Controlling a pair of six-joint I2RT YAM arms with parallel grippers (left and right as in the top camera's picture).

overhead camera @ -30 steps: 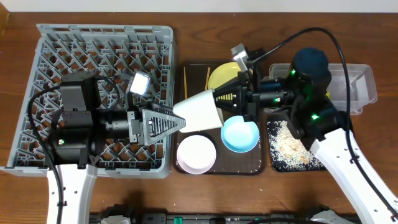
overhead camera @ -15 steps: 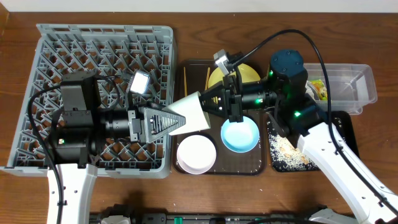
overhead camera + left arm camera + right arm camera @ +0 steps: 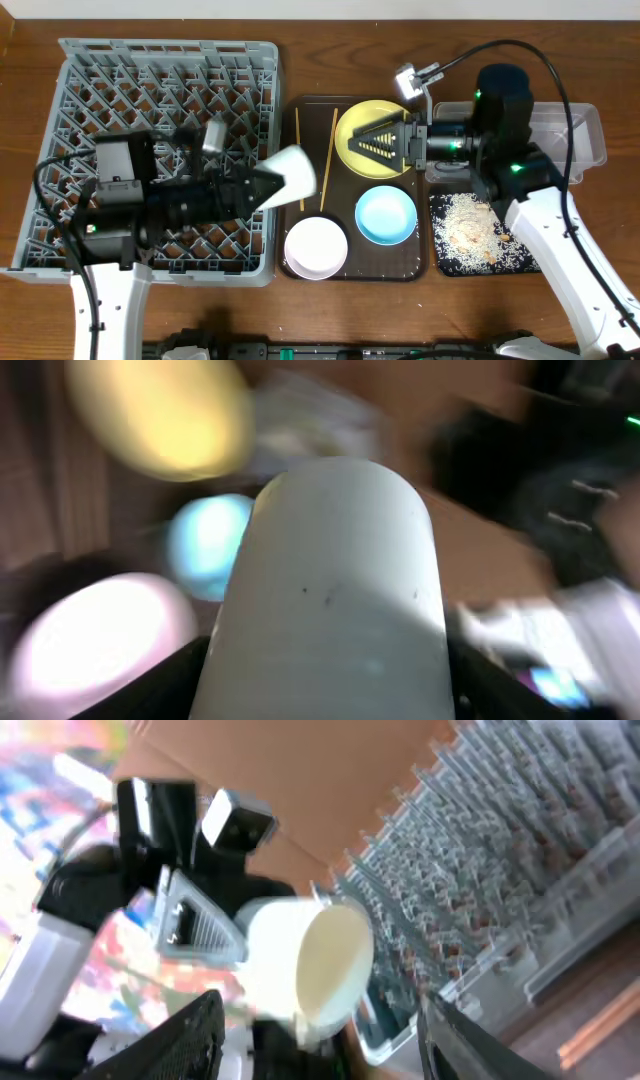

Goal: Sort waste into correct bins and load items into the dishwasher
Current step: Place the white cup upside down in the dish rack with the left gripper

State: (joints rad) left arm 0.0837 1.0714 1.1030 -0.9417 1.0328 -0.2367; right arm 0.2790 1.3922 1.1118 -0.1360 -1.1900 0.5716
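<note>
With the left tool (image 3: 268,184) gripping the tall white cup (image 3: 296,176) and the right tool (image 3: 358,147) open and empty, seat the cup mouth-down between pegs of the square grey plastic dish rack (image 3: 150,70).

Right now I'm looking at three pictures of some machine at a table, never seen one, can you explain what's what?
These are two robot arms at a table. One picture looks down from above; the others come from wrist cameras. The left fingers grip a white cup at the edge of the grey dish rack. The right fingers are open and empty above a yellow plate. The brown tray carries a blue bowl, a pinkish bowl and two chopsticks. Further right sit a black tray with rice crumbs and a clear tub.
</note>
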